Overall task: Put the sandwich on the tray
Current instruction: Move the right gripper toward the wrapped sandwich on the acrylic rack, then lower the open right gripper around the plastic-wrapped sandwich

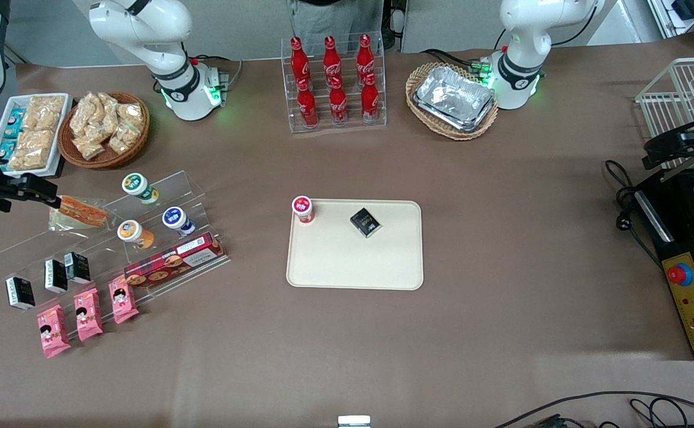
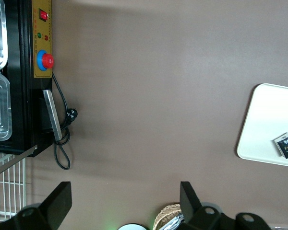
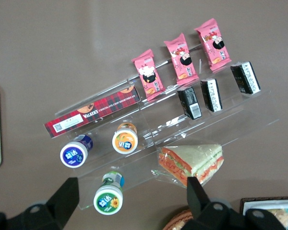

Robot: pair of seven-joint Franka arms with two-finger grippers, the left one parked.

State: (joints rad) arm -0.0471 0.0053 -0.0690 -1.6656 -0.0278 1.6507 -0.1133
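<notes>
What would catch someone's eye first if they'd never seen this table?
Probably the red cola bottles in their clear rack, farther from the front camera than the cream tray at mid-table. Next, the clear stepped shelf of snacks toward the working arm's end, with the wrapped sandwich on it. The gripper hangs open above that shelf, one finger over the sandwich.
</notes>
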